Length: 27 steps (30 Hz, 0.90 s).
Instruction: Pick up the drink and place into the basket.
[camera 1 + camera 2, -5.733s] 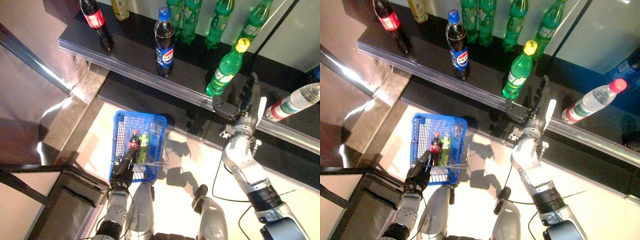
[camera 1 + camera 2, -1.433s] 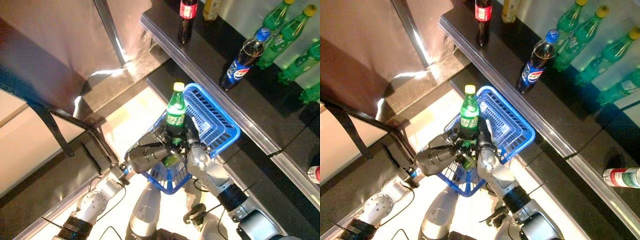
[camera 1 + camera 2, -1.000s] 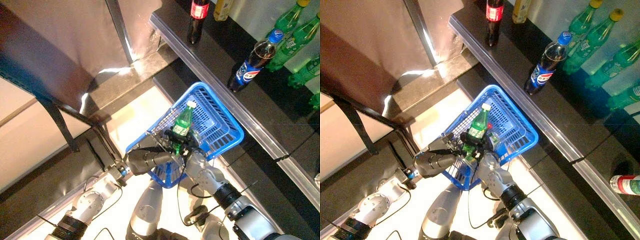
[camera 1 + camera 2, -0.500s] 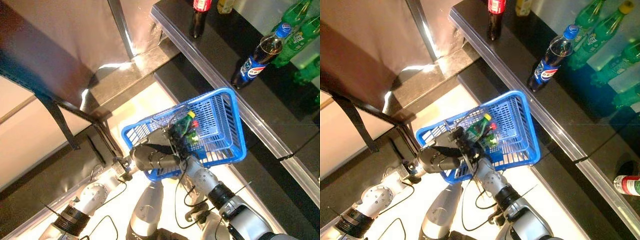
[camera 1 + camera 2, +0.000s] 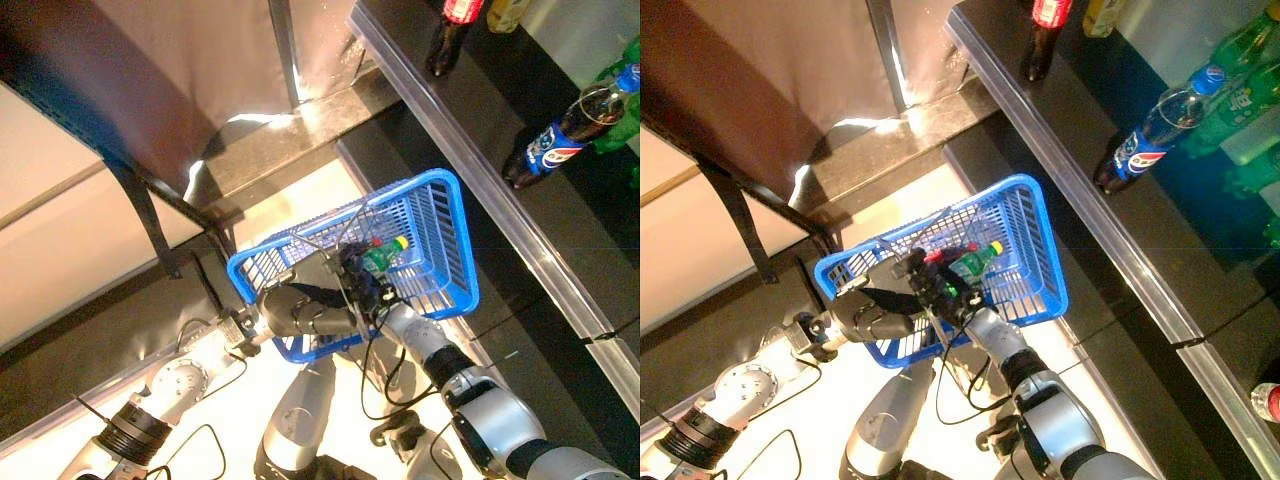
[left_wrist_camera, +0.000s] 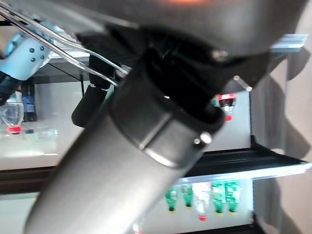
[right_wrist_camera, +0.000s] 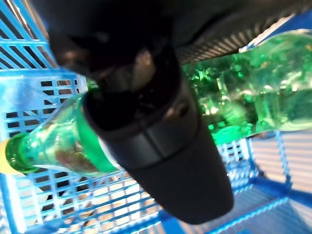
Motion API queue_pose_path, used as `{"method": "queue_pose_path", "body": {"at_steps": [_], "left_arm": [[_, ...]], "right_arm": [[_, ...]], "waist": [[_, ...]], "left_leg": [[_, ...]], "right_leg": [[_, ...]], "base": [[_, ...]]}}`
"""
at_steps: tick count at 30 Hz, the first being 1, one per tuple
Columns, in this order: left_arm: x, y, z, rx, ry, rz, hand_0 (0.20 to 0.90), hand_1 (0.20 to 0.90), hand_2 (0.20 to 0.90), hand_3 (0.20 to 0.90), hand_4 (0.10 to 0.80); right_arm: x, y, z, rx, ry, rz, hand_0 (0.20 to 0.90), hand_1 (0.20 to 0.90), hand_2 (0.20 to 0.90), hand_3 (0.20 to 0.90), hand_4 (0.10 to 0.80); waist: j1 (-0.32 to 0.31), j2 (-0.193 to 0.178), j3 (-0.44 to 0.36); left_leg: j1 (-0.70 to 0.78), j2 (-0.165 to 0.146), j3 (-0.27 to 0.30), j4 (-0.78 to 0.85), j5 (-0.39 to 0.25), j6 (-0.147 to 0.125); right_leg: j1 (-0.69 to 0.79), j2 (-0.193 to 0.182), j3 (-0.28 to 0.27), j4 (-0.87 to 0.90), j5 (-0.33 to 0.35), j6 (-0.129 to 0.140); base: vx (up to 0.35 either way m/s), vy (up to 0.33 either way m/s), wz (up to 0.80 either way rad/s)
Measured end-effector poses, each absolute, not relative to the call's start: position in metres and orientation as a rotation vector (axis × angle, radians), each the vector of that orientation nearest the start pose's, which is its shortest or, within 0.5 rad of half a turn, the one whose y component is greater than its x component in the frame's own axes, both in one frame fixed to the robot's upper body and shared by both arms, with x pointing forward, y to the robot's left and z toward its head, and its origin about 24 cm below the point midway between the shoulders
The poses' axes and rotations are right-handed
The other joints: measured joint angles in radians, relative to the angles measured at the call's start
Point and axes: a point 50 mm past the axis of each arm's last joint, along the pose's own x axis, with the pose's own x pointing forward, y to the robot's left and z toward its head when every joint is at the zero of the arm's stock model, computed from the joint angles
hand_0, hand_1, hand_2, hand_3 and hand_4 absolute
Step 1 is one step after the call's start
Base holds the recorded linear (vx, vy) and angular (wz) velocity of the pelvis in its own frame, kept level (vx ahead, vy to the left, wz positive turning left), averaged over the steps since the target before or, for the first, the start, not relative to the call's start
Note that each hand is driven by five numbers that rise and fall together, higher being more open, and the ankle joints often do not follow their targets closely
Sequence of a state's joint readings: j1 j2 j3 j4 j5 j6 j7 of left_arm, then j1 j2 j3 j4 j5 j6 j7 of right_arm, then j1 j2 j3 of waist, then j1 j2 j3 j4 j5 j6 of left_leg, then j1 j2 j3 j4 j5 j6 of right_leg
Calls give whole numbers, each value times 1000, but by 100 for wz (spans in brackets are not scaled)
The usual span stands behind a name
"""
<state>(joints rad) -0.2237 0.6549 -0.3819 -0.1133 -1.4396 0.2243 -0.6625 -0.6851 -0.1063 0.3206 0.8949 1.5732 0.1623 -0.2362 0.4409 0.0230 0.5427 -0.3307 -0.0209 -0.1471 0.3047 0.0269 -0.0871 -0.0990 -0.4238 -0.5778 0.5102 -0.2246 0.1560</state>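
Observation:
The blue basket (image 5: 447,236) hangs raised in front of me. My left hand (image 5: 298,312) is shut on its thin wire handles (image 6: 86,65). My right hand (image 5: 358,283) reaches inside the basket and is curled round a green bottle (image 5: 382,254) with a yellow cap (image 5: 995,247). The bottle lies nearly on its side, low in the basket. In the right wrist view my thumb (image 7: 161,141) crosses the green bottle (image 7: 253,92) over the blue basket's grid (image 7: 29,97). A drink with a red cap (image 5: 932,257) lies beside it in the basket.
A black shelf (image 5: 470,130) runs along the right, just past the basket. On it stand a dark bottle with a blue label (image 5: 556,144), a dark bottle with a red label (image 5: 447,30) and green bottles (image 5: 1250,45). A dark metal frame (image 5: 150,215) stands at the left.
The green bottle has tipped further onto its side and sunk lower into the basket, still in my right hand. The camera has shifted, so the whole scene sits differently.

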Motion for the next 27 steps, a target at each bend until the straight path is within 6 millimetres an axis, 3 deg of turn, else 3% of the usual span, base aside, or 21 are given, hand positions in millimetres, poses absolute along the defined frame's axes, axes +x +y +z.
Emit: {"method": "queue_pose_path", "body": {"at_steps": [1,21,27], "left_arm": [[248,133,111,-801,70,-1146,300,300,300,200,100],[249,130,112,-818,35,-1142,300,300,300,200,100],[249,129,112,-833,16,-1134,300,300,300,200,100]], "right_arm": [[346,-83,17,1096,678,-40,900,900,900,900,800],[346,-86,23,1081,582,-30,900,900,900,900,800],[337,-83,30,1025,505,54,900,900,900,900,800]], "waist": [[1,0,0],[-8,-6,1],[-14,-34,2]], "left_leg": [[-5,-1,0,4,-1,1],[-37,7,8,30,-8,2],[-40,14,17,30,-9,1]], "right_leg": [[-4,-1,1,2,0,0],[-33,3,8,12,8,5],[-45,7,14,11,10,1]], "base": [[0,0,0],[0,5,-1],[-10,-1,-5]]}}
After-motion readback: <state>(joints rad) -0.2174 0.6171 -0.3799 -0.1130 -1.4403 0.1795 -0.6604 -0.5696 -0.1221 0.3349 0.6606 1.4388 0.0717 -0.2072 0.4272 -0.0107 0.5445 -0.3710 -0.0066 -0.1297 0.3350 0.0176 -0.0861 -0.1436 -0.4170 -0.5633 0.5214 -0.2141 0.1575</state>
